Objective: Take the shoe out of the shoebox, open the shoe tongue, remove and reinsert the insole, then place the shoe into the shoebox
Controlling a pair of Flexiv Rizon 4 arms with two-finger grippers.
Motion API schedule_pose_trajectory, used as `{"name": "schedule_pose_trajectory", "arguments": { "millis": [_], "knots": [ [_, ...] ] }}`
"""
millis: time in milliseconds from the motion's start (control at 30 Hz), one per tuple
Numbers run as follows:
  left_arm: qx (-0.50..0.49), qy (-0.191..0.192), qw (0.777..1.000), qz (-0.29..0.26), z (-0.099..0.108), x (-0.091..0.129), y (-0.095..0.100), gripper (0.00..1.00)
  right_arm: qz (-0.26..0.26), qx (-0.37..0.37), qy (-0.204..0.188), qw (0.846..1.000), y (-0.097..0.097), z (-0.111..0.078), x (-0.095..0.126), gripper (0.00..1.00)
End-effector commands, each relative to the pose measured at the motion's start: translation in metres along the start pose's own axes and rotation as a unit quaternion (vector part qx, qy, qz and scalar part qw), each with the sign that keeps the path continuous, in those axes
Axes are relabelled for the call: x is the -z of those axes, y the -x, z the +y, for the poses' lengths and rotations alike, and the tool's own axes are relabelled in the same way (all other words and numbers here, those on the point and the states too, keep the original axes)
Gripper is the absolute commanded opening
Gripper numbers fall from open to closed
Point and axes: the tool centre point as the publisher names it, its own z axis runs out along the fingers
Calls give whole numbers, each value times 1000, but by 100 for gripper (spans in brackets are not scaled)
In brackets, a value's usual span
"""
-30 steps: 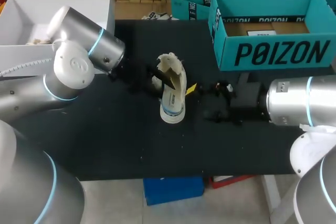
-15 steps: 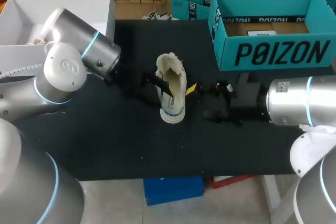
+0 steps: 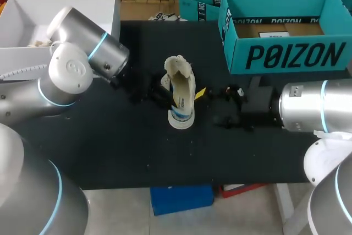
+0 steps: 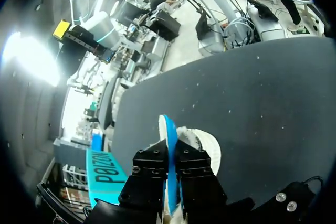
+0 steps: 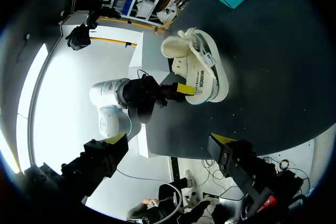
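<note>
While the shoe (image 3: pixel 180 98) rests out of its box near the middle of the worktop (image 3: pixel 110 152), heel toward the near edge, the left arm comes in from the left edge and sets the left gripper (image 4: pixel 169 153) at the shoe's opening. This gripper is closed to a narrow gap on what is judged to be the insole (image 4: pixel 167 129), a thin blue-edged sheet. The sheet stands on edge between the two fingers and runs down into the white upper. Pinching the sheet by its two faces gives the hold needed to slide it along the shoe. Whether it is on its way out or back in cannot be told. The right gripper (image 5: pixel 169 140) sits toward the right edge, pointed at the shoe but apart from it, with its fingers spread wide and holding nothing. From there it could steady the shoe. The teal shoebox (image 3: pixel 286 56) stands open at the far right corner, well apart from the shoe, ready for its return.
</note>
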Motion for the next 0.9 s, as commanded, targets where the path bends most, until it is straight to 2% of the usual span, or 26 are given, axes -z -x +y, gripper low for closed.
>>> {"name": "schedule_pose_trajectory", "arguments": {
  "millis": [33,900],
  "knots": [
    [0,0,1000,2,5,-1,2,0,0,0,0,1000,0,0,0,100],
    [26,50,998,17,46,-10,-4,0,0,0,0,1000,0,0,0,100]
  ]
}}
